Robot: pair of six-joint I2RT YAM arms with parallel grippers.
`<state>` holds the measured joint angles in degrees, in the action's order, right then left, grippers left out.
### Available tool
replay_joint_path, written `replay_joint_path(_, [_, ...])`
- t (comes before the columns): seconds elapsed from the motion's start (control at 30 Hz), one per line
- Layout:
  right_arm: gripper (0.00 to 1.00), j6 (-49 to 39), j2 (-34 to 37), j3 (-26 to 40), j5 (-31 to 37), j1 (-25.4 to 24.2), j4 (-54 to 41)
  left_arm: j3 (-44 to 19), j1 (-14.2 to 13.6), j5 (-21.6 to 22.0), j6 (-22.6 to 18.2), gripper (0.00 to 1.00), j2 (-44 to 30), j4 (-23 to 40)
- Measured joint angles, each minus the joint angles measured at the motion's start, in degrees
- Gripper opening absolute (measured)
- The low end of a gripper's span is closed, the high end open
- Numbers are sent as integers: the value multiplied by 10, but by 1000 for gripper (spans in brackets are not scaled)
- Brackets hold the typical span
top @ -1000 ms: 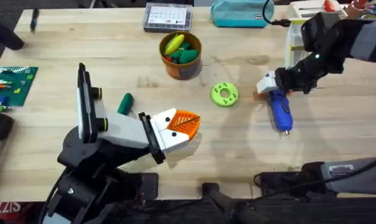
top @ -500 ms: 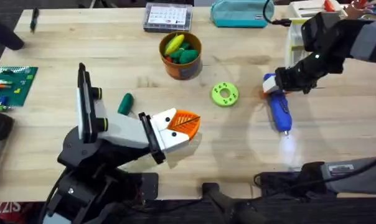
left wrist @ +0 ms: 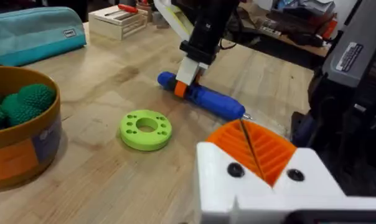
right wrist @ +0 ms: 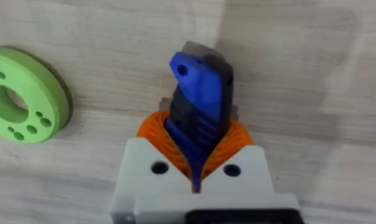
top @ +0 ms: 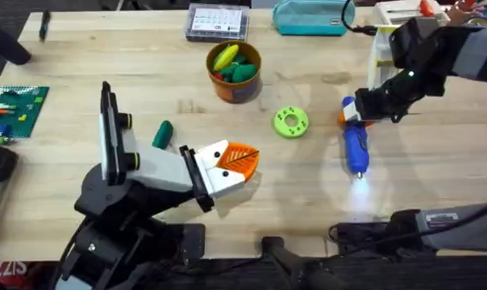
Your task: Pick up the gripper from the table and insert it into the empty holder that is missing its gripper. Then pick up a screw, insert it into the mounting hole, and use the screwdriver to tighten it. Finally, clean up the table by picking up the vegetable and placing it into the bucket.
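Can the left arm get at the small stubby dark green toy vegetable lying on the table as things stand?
Probably yes. The dark green toy vegetable lies bare on the wood just beside the left gripper, whose orange pads hold nothing, and nothing stands between them. The arm would have to draw back toward its own side.

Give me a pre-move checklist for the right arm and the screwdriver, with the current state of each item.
1. Right claw shut on the screwdriver: ok, orange pads clamp the blue body near its rear end.
2. Screwdriver light on: ok, a glow falls on the table ahead of the tip.
3. Screwdriver lifted off the table: cannot tell; it lies low and nearly flat.
4. Lime-green ring out of the tool's way: ok, it sits apart, to the side.
5. Left claw out of the way: ok, shut and empty, away from the screwdriver.
6. Vegetable in the bucket: not ok, it lies on the table.
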<state>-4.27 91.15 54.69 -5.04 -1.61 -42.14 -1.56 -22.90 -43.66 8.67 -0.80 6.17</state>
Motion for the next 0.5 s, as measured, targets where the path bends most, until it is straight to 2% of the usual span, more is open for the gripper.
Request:
replay_joint_path(0.13, [32, 0, 1, 22, -2, 0, -40, 0, 0, 0, 0, 9, 0, 0])
replay_joint_path(0.3, [32, 0, 0, 99, -4, -1, -95, 0, 0, 2, 0, 9, 0, 0])
replay_joint_path(0.5, [32, 0, -34, 145, -4, -1, -118, 0, 0, 2, 0, 9, 0, 0])
